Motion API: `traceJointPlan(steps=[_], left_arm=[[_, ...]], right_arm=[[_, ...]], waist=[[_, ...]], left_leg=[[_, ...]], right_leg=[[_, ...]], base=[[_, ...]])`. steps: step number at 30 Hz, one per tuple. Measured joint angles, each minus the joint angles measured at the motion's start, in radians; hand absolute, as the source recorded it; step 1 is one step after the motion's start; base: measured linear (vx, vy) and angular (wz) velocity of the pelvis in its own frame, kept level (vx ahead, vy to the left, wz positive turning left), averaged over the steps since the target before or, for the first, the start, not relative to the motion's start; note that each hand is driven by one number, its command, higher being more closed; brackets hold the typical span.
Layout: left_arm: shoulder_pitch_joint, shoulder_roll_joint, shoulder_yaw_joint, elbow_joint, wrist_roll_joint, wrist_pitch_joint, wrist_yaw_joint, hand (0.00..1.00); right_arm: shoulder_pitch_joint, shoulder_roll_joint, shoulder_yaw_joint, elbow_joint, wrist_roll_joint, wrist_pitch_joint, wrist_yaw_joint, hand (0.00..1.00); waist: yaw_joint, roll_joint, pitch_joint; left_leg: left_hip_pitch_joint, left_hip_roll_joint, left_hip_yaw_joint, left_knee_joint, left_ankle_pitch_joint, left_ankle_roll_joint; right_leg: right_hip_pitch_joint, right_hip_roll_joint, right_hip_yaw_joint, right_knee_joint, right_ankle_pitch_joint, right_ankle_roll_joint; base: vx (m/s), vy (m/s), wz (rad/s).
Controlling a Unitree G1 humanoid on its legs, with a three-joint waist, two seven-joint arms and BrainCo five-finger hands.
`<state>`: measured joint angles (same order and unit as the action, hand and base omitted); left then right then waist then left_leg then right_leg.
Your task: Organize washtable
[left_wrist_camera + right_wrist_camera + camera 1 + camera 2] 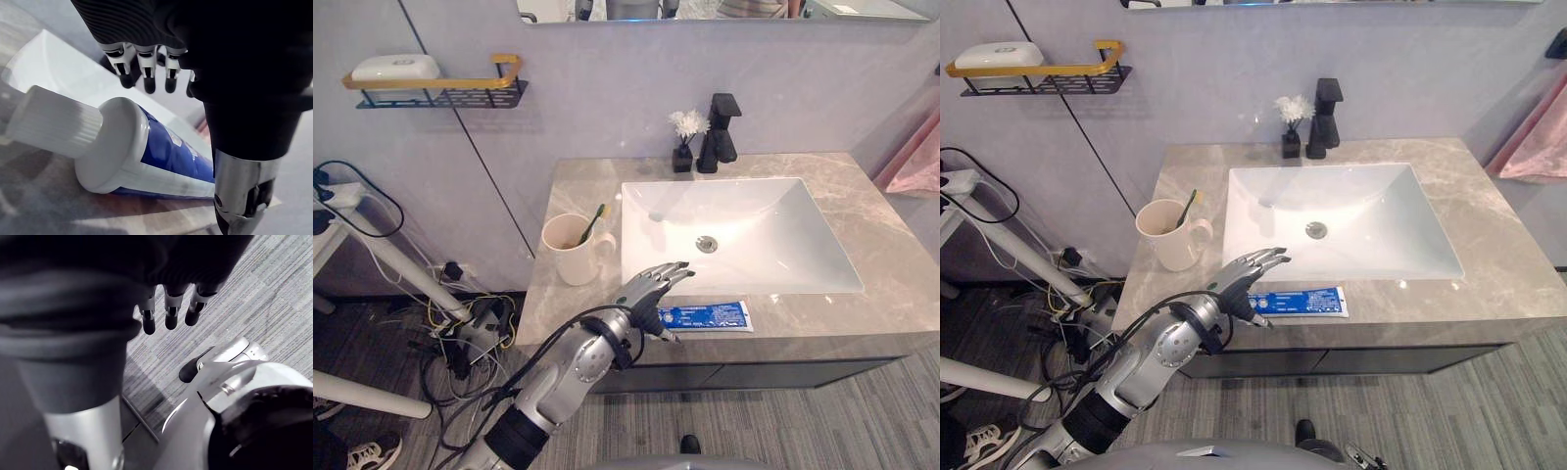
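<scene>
Item: blue-and-white plastic toothpaste tube (710,316), flat on the grey marble desk (886,294) before the white basin (773,211), cap end at my left hand (651,286), fingers loose and empty; best pinched just behind the cap, thumb low against the desk.

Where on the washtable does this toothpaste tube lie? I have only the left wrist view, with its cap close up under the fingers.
Observer: The toothpaste tube lies flat on the counter, on the front strip before the sink, cap toward the left hand.
Operator: What else stands nearby?
Observer: A cream mug left of the sink, with a toothbrush in it.
Operator: And the right hand?
Observer: The right hand hangs over the floor, fingers relaxed, holding nothing.
</scene>
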<state>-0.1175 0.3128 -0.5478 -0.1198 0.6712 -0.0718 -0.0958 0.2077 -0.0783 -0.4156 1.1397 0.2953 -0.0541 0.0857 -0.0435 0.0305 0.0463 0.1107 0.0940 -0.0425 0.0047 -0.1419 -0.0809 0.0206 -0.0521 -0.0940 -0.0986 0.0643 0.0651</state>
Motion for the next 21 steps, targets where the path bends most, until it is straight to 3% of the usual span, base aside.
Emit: traceJointPlan(steps=[6,7,21], left_arm=[[0.000,0.001,0.000,0.000,-0.009,0.000,-0.003,0.00],[0.000,0.001,0.000,0.000,-0.009,0.000,-0.003,1.00],[0.001,0.001,-0.002,0.002,-0.018,0.000,-0.013,1.00]], right_arm=[[0.000,-0.003,0.013,0.000,0.000,0.000,0.000,0.00],[0.000,-0.003,0.013,0.000,0.000,0.000,0.000,0.00],[0.000,-0.005,0.020,-0.001,0.000,-0.001,0.000,0.00]], waist=[[0.000,0.000,0.000],[0.000,0.000,0.000],[-0.001,-0.001,0.000]], left_leg=[[0.000,0.000,0.000,0.000,0.000,0.000],[0.000,0.000,0.000,0.000,0.000,0.000],[0.000,0.000,0.001,0.000,0.000,0.000]], right_leg=[[0.000,0.000,0.000,0.000,0.000,0.000],[0.000,0.000,0.000,0.000,0.000,0.000],[0.000,0.000,0.000,0.000,0.000,0.000]], base=[[0.00,0.000,0.00],[0.00,0.000,0.00],[0.00,0.000,0.00]])
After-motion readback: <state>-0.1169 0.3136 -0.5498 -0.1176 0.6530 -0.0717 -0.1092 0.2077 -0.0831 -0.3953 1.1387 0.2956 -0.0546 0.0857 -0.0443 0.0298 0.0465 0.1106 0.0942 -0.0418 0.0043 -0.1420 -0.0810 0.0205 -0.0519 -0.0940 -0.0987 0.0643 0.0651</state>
